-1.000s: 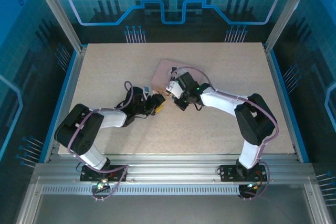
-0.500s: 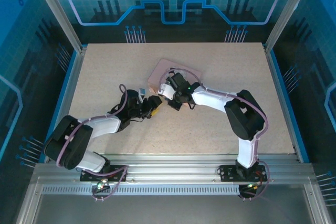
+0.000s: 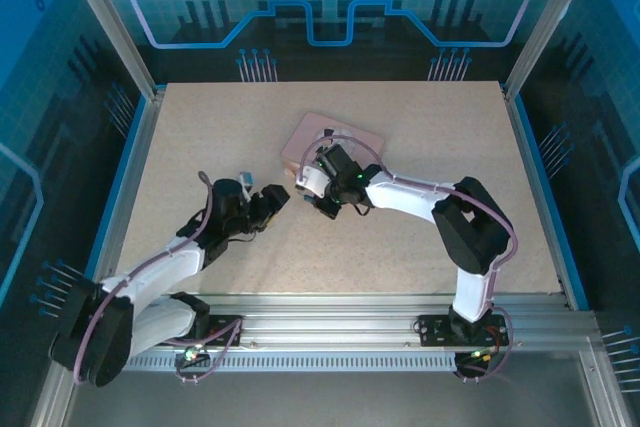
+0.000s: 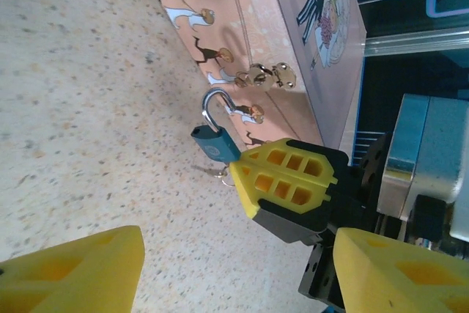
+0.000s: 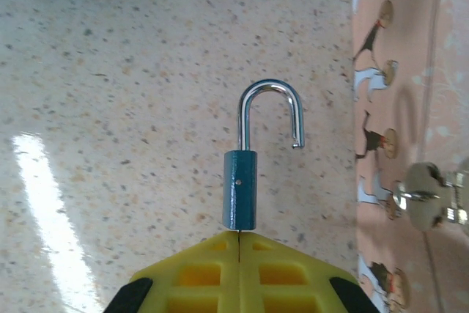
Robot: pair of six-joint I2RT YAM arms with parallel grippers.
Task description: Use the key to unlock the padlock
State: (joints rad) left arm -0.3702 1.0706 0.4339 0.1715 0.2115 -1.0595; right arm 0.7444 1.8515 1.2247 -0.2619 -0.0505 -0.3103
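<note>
The padlock (image 5: 239, 190), with its blue body and silver shackle, hangs just above the tabletop beside the pink box (image 5: 403, 71). The shackle's free end stands out of the body. My right gripper (image 5: 239, 234) is shut directly under the padlock's base, pinching the thin metal key at the seam of its yellow pads. In the left wrist view the padlock (image 4: 215, 144) sticks out from the right gripper (image 4: 238, 170), and a small key ring (image 4: 218, 174) dangles below it. My left gripper (image 4: 242, 276) is open and empty, well short of the padlock. From above, the left gripper (image 3: 268, 202) lies left of the right gripper (image 3: 303, 185).
The pink box (image 3: 340, 135) with a cartoon lid lies at the table's middle, behind the right gripper. Its metal clasp (image 4: 265, 75) faces the padlock. Speckled tabletop (image 3: 420, 247) stretches around both arms, and blue walls enclose the table.
My left arm has pulled back to the left, away from the right gripper, and its jaws have widened. The right gripper has shifted slightly left, still shut under the padlock.
</note>
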